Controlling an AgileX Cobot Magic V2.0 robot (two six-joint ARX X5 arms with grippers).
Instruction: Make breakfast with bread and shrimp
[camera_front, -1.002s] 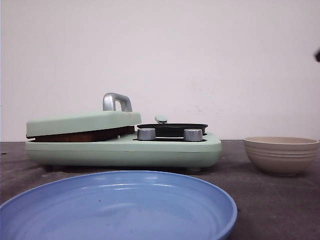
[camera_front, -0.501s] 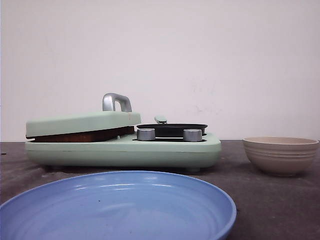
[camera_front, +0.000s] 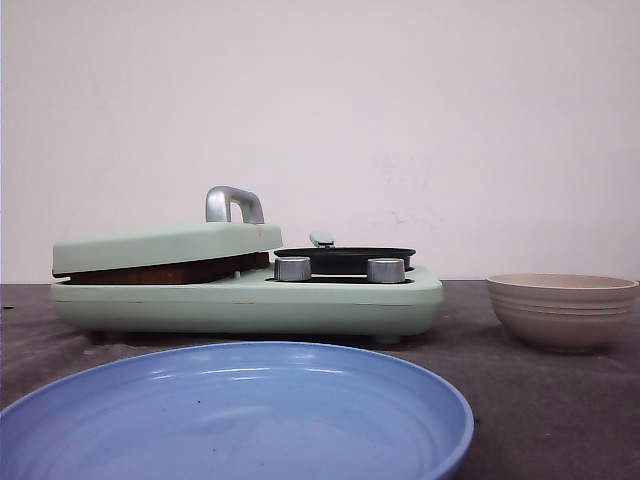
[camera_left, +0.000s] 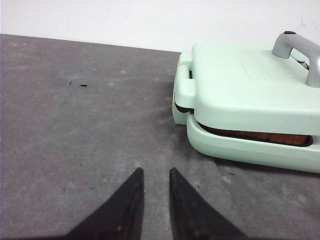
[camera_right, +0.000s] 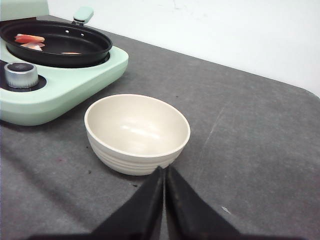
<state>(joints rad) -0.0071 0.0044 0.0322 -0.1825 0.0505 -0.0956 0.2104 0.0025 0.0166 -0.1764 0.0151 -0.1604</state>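
Under the shut lid of the mint-green breakfast maker (camera_front: 250, 300), left half: brown-crusted bread (camera_left: 255, 136). In its round black pan (camera_right: 55, 42), right half: orange-red shrimp pieces (camera_right: 29, 39). Gone from the front view's right edge since a second ago: a dark blur, probably an arm retreating. Left end effector (camera_left: 156, 172) slightly parted, right end effector (camera_right: 165, 170) pinched closed, both holding nothing. Likely cooking now, then plating.
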